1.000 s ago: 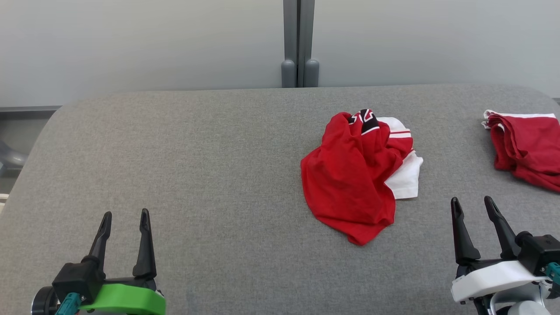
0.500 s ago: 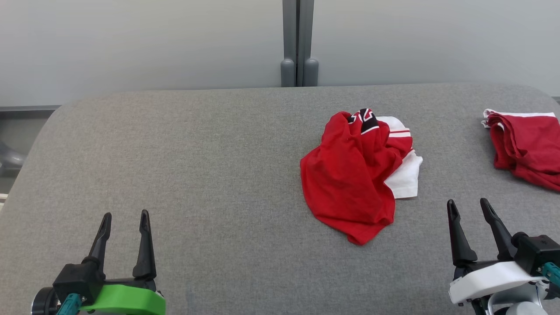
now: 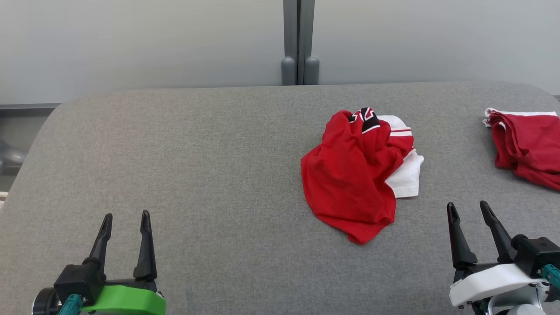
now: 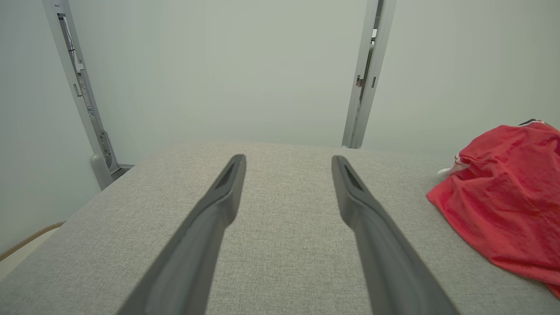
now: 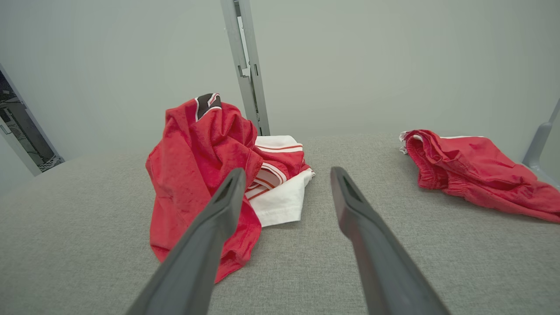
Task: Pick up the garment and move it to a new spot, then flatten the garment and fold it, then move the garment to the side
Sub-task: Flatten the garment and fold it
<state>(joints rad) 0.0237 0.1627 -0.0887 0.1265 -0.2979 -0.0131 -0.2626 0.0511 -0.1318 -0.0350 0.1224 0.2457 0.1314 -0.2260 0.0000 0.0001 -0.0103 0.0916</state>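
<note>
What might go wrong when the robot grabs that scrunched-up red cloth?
The crumpled red garment is bunched in layers, so the open right gripper might pinch only one fold and drag it unevenly. The other red garment lies close on the right; a wide swing may snag it.

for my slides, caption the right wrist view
Open right gripper faces a crumpled red-and-white garment on the grey table.
</note>
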